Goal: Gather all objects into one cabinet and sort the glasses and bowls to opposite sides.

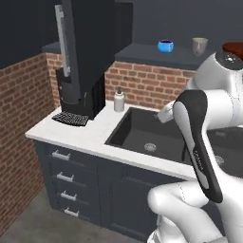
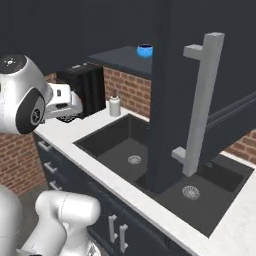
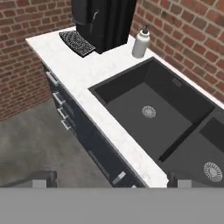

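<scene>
The reddish-brown bowl point(image 1: 233, 47) on the cabinet shelf point(image 1: 142, 53) shows as a sliver only, its lower part behind the robot's white joint and its right side cut by the left base view's edge. In the right base view the open cabinet door point(image 2: 200, 90) hides the shelf right of the blue cup point(image 2: 145, 50) (mug and bowl included). The coffee machine point(image 3: 104, 22) loses its top to the hand view's upper edge.

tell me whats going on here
A white robot arm stands at a kitchen sink with nothing in its end effector, which is open and looks down over the counter. On the open cabinet's shelf sit a blue cup, a mug and, at the edge of the left base view, a brown bowl. A soap bottle stands by the sink.
</scene>
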Motion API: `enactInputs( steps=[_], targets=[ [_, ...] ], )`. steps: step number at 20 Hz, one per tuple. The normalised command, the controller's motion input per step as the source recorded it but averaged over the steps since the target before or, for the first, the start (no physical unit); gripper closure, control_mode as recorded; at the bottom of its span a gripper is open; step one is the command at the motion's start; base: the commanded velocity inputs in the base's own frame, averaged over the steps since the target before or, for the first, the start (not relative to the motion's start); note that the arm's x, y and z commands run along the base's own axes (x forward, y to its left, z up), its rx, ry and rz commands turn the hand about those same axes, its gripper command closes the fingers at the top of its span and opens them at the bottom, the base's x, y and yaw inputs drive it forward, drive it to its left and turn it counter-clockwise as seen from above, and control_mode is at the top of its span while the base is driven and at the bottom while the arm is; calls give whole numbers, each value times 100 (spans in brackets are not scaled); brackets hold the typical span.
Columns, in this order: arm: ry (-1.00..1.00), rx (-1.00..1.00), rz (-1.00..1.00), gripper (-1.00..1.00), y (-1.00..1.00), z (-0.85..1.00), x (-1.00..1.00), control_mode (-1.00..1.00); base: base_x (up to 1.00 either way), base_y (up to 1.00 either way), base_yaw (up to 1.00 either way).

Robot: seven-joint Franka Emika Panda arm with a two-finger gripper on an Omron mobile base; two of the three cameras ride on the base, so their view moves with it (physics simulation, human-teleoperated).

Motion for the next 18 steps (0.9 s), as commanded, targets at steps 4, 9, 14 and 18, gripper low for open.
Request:
enactInputs(
  steps=[4, 9, 14, 18],
  targets=[
    [0, 0, 0, -100, 0, 0, 0, 100, -24, 36, 51],
    [0, 0, 0, -100, 0, 0, 0, 100, -2, 58, 50],
    [0, 0, 0, -100, 0, 0, 0, 100, 0, 62, 49],
    [0, 0, 0, -100, 0, 0, 0, 100, 0, 75, 39]
  ],
)
